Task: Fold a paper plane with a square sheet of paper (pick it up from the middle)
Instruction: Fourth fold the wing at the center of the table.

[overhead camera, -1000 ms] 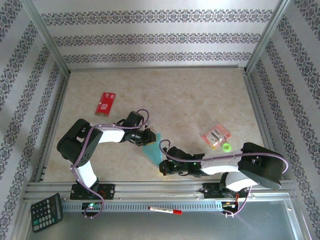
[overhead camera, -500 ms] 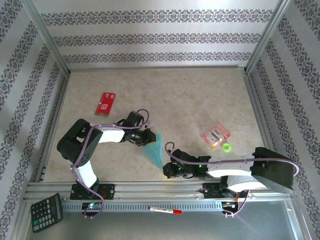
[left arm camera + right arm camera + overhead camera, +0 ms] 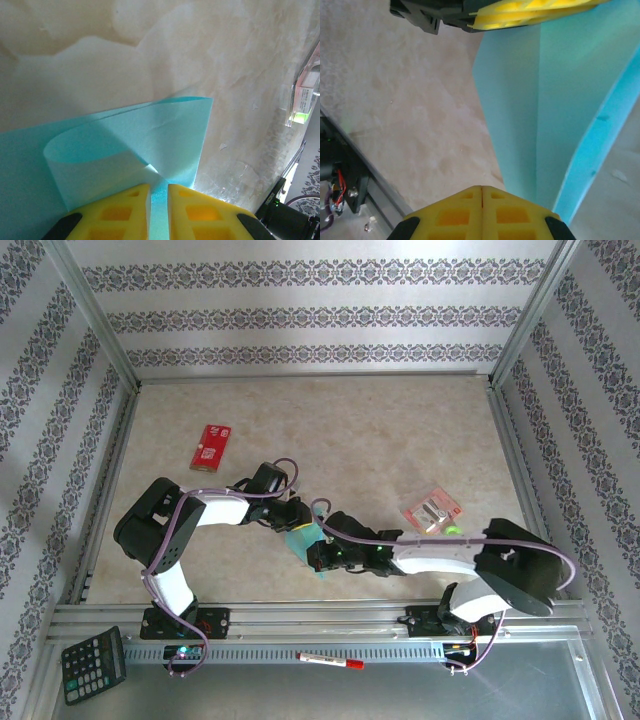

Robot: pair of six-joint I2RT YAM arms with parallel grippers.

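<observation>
The square sheet of paper (image 3: 302,540) is light teal and folded into a narrow pointed shape like a paper plane, lying on the table between the two arms. My left gripper (image 3: 292,522) is shut on the paper's far end; in the left wrist view the paper (image 3: 150,130) curls up and runs between the yellow fingertips of the left gripper (image 3: 159,188). My right gripper (image 3: 316,558) is over the near, pointed part. In the right wrist view the right gripper (image 3: 481,188) is shut with nothing between its pads, at the left edge of the paper (image 3: 570,100). The left gripper's fingers (image 3: 535,12) show at the top.
A red packet (image 3: 211,446) lies at the back left. A pink-and-yellow packet (image 3: 432,510) and a small green ring (image 3: 453,531) lie behind the right arm. A calculator (image 3: 93,670) and a red marker (image 3: 330,660) rest on the front rail. Metal frame posts edge the table.
My right arm has swung left and forward, bringing its shut gripper from the front edge onto the near part of the paper. The left gripper has kept still, holding the paper.
</observation>
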